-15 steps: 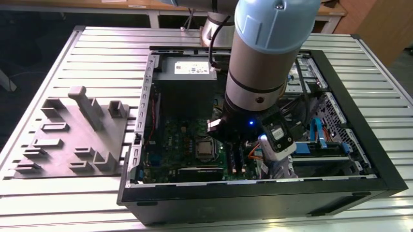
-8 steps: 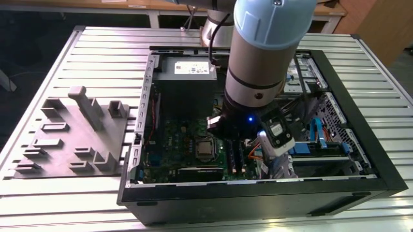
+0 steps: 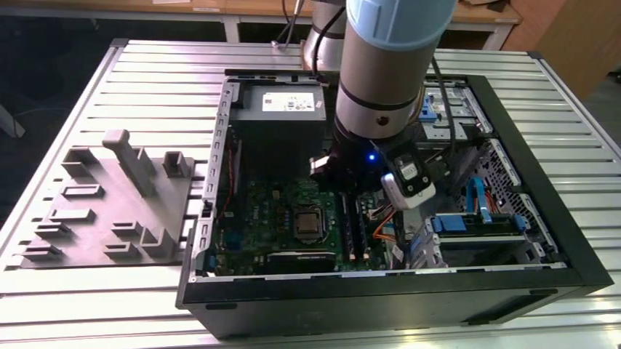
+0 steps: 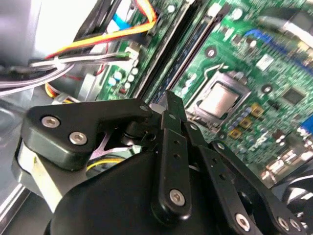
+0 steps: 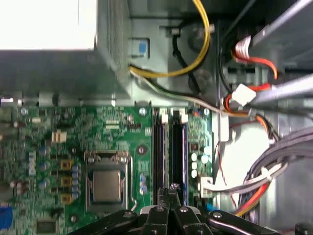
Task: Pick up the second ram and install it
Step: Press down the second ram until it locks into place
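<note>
- Slatted metal table (image 3: 97,94) carries the whole scene; at the exterior view's left it holds a grey moulded fixture tray (image 3: 107,211), in which I can make out no stick.
- Open computer case (image 3: 388,291) lies on its side beside the tray, interior facing up.
- Power supply (image 3: 281,109) sits at the far end of the case, with the green motherboard (image 3: 262,211) just in front of it and the processor socket (image 3: 308,222) near the board's middle.
- Long black memory slots (image 5: 159,147) run side by side just past the socket, towards the exterior view's right.
- Second ram (image 5: 183,147), judged to be the bluish strip along the slot farther from the socket, appears to stand in that slot. Whether it is fully latched cannot be told.
- Gripper (image 5: 169,193) hangs directly over the slots, its fingers pressed together with nothing visible between them. In the second wrist view the joined fingertips (image 4: 171,100) are close above the slot line.
- Handling, as a judgement: the stick is light, thin and stiff but brittle under bending. It is best pinched across its flat faces near mid-length, or pushed on its top edge, keeping off the chips and contact edge.
- Orange, yellow and grey cables (image 5: 244,98) lie just beside the slots, and a drive bay (image 3: 475,222) occupies the exterior view's right.
</note>
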Robot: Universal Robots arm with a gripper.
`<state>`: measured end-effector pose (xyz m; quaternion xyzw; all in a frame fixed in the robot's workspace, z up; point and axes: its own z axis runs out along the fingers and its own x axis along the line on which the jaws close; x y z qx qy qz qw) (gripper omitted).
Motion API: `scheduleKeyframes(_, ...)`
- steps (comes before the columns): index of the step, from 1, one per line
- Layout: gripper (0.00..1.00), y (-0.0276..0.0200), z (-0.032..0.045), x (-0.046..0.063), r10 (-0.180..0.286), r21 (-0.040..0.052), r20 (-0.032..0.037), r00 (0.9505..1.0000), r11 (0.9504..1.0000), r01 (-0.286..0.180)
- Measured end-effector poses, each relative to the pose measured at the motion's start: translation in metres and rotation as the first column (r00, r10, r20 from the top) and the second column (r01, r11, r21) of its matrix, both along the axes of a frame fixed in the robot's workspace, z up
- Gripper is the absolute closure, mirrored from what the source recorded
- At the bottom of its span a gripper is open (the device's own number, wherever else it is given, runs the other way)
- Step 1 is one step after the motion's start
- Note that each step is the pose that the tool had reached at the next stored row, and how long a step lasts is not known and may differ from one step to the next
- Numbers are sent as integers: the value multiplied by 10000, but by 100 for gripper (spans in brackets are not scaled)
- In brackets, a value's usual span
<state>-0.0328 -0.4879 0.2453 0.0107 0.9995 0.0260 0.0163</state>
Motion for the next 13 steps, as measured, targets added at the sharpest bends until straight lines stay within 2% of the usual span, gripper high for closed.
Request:
scheduleKeyframes(3,90,36,0,1,1,1,0,10000,10000,-1)
scheduleKeyframes(13,90,37,30,0,0,1,0,10000,10000,0)
